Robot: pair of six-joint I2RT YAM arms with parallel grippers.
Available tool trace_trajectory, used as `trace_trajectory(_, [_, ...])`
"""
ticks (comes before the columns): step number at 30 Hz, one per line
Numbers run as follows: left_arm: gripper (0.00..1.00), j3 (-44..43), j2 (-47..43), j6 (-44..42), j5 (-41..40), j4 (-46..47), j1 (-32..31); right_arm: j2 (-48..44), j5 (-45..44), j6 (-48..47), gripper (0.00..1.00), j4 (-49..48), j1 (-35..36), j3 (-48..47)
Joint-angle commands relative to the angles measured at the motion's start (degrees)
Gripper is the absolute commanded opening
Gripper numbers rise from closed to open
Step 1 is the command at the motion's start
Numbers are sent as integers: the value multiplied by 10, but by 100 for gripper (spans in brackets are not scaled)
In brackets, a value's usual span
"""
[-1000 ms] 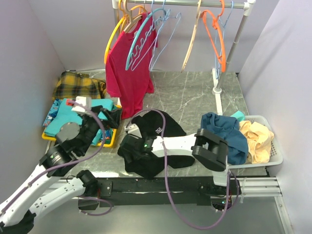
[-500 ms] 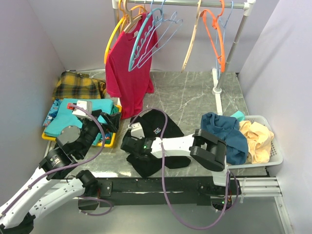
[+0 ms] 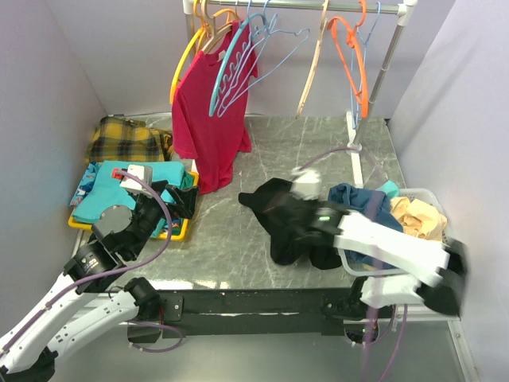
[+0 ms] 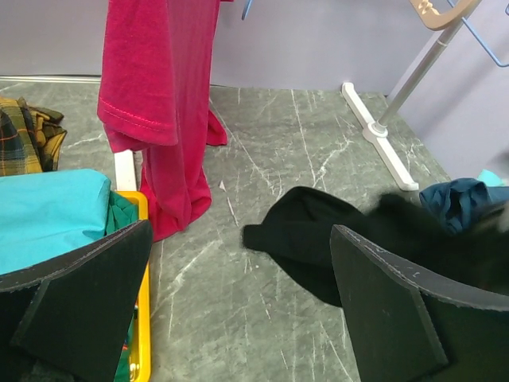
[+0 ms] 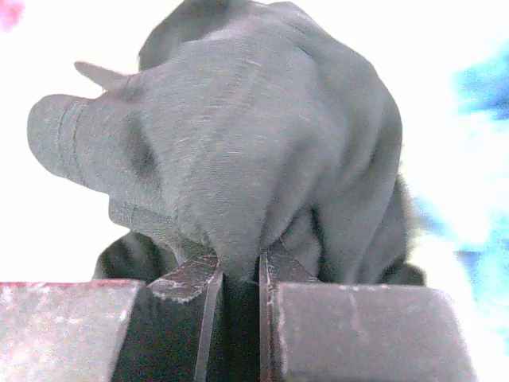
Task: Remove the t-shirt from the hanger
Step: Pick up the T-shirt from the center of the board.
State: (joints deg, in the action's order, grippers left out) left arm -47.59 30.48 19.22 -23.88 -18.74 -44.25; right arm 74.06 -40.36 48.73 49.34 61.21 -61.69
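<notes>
A red t-shirt (image 3: 208, 119) (image 4: 159, 95) hangs from a tan hanger (image 3: 216, 33) on the rack rail (image 3: 302, 6), its hem reaching the table. A black t-shirt (image 3: 278, 219) (image 4: 318, 231) (image 5: 238, 151) is off any hanger, bunched and partly lifted. My right gripper (image 3: 293, 208) (image 5: 237, 267) is shut on a fold of it, the cloth pinched between both fingers. The right arm is motion-blurred. My left gripper (image 3: 171, 199) (image 4: 238, 239) stands wide open and empty beside the yellow tray, facing the red t-shirt.
A yellow tray (image 3: 75, 223) holds teal clothes, with a plaid cloth (image 3: 123, 139) behind it. At the right a white basket (image 3: 445, 256) holds blue and cream garments. Empty teal (image 3: 231, 72) and orange (image 3: 354, 56) hangers hang on the rail. The rack post (image 3: 374, 87) stands back right.
The right gripper closed on the black t-shirt and swung right with it, pulling it from the front middle toward the basket. The left arm has barely moved.
</notes>
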Motion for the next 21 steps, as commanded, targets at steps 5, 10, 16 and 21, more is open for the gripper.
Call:
trace_trajectory(5, [100,-29,10,-9,11,4,-1,-189,-118,-86,0,119,-123,-82])
trace_trajectory(10, [99,-34,16,-12,10,5,-1,-214,-153,-165,0,130,-195,-183])
trace_trajectory(16, [99,-34,20,-14,9,7,-2,-211,-200,-261,0,118,-231,-319])
trace_trajectory(21, [99,-33,22,-18,5,8,-2,-225,-243,-325,0,90,-236,-384])
